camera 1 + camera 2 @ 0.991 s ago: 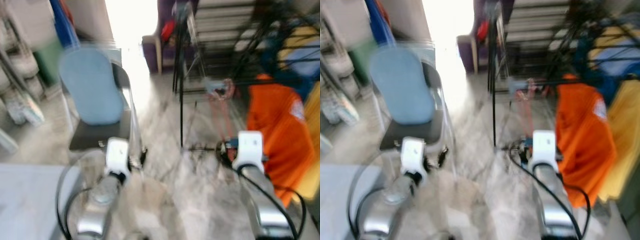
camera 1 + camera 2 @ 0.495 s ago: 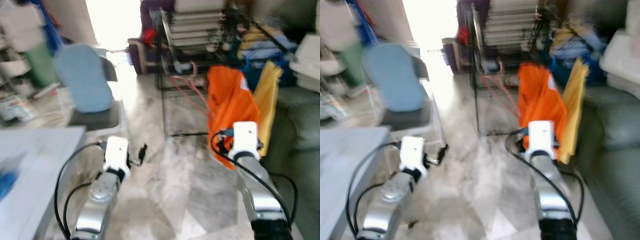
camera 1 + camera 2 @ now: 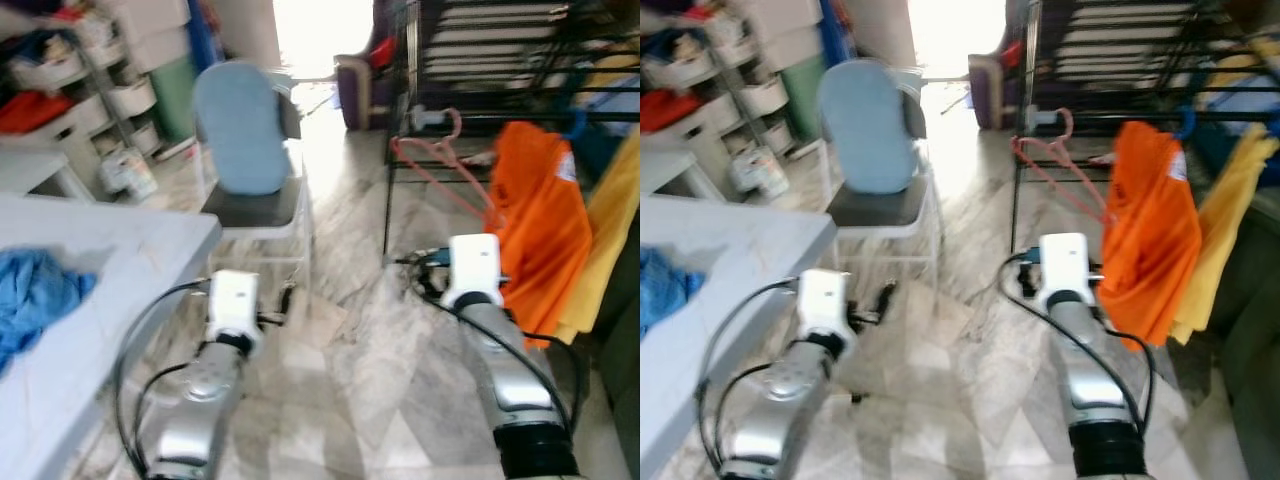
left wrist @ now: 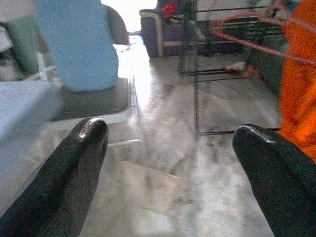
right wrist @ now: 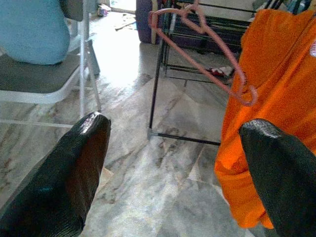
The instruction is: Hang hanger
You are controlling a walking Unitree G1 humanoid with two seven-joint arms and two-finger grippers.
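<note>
- Swinging back leftward since half a second ago, my head camera now takes in the grey tabletop with a crumpled blue cloth on it; that is the camera turning, not the things shifting.
- Both arms sit in front of me much as before, low over the marble floor, each holding nothing.
- My left gripper has its black fingers spread wide apart, looking toward the blue-backed folding chair.
- My right gripper is likewise spread wide, empty, and faces the black metal drying rack.
- A pink wire hanger already hangs by its hook on a rail of that rack, just beside the orange garment draped there; a yellow cloth hangs next to it.
- I judge this is a walking or turning phase: blur is easing, and the rack is near but not within reach.
- With no hanger in either gripper, I cannot tell whether hanging is done or another hanger must be fetched.
</note>
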